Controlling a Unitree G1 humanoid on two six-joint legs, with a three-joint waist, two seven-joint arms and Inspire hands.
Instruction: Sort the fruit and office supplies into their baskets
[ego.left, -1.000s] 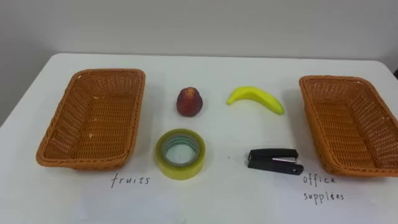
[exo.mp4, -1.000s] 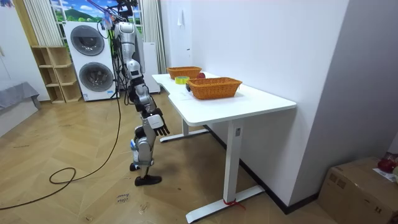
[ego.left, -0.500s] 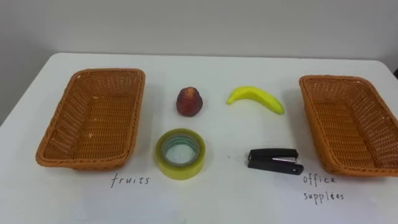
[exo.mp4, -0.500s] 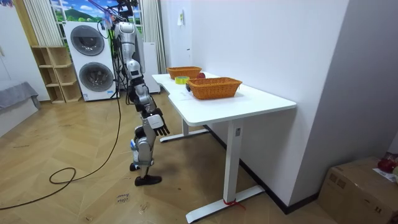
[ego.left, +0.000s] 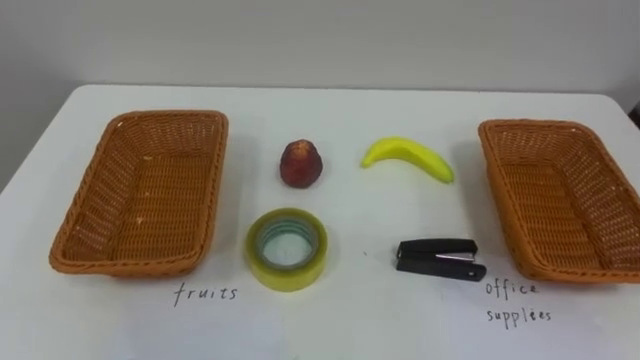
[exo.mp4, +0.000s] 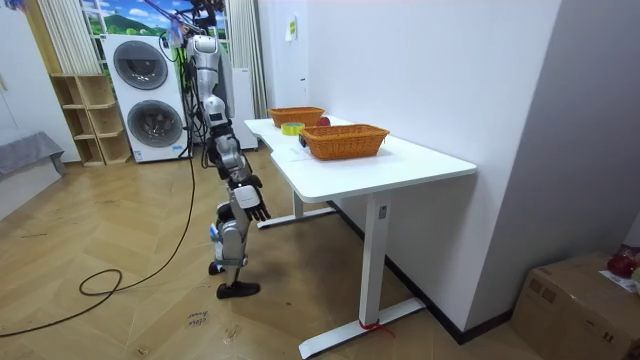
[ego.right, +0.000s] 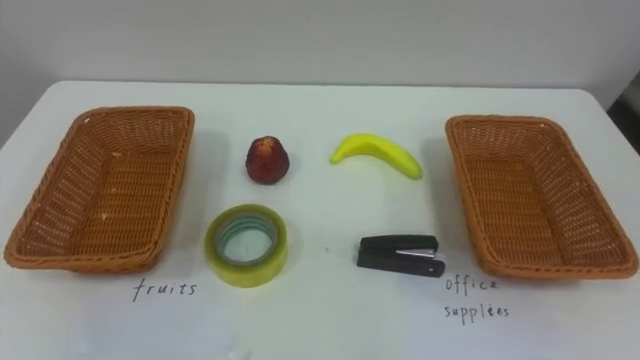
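Observation:
On the white table (ego.left: 350, 320) a red fruit (ego.left: 301, 163) and a yellow banana (ego.left: 408, 156) lie in the back row. A roll of yellowish tape (ego.left: 287, 247) and a black stapler (ego.left: 440, 258) lie in front of them. An empty wicker basket (ego.left: 140, 190) stands at the left and another empty one (ego.left: 555, 200) at the right. In the room view I stand at the table's long edge, my right hand (exo.mp4: 253, 208) hanging open beside my leg, below the tabletop.
Handwritten labels (ego.left: 207, 294) mark the tabletop in front of each basket. Bare table lies between the four items and along the front edge. In the room view, stacked washing machines (exo.mp4: 150, 100) and a shelf stand behind me, and a cardboard box (exo.mp4: 580, 300) sits at the right.
The eye view has shifted slightly, which is the camera's own move; nothing on the table moved. My right hand has drawn a little closer to my leg.

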